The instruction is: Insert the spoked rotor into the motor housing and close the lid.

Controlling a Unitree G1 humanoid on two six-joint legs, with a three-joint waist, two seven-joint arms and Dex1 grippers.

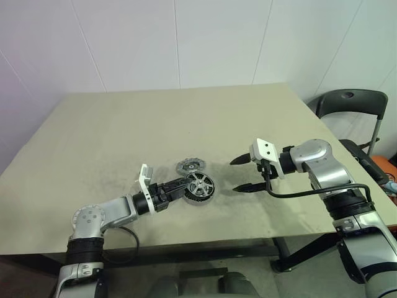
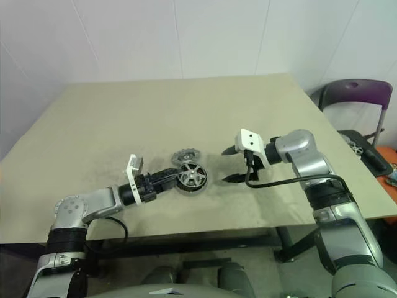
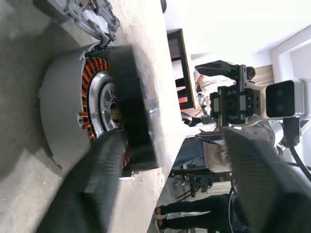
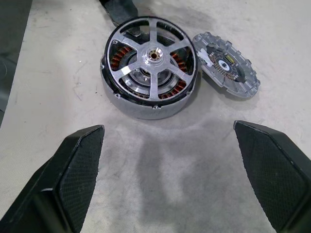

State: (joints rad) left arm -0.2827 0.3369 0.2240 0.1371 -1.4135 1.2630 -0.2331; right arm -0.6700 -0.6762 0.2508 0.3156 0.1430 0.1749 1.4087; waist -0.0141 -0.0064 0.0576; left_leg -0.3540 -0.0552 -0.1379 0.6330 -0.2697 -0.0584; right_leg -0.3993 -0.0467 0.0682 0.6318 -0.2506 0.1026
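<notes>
The spoked rotor (image 4: 151, 56), black-rimmed with silver spokes, rests tilted and only partly in the motor housing (image 4: 146, 109) near the table's middle front, and copper windings show between the spokes. The grey notched lid (image 4: 227, 65) lies just behind the housing, right against its rim. My left gripper (image 1: 181, 185) reaches in from the left, open, its fingers (image 3: 97, 184) at the housing's near side and holding nothing. My right gripper (image 1: 236, 175) hovers a short way to the right of the housing, pointing at it, fingers (image 4: 77, 160) wide open and empty.
The beige table (image 1: 155, 124) spreads widely behind and beside the parts; its front edge (image 1: 205, 245) runs just below both arms. A dark chair (image 1: 350, 102) stands off the table's right side, with an orange object (image 1: 388, 171) further right.
</notes>
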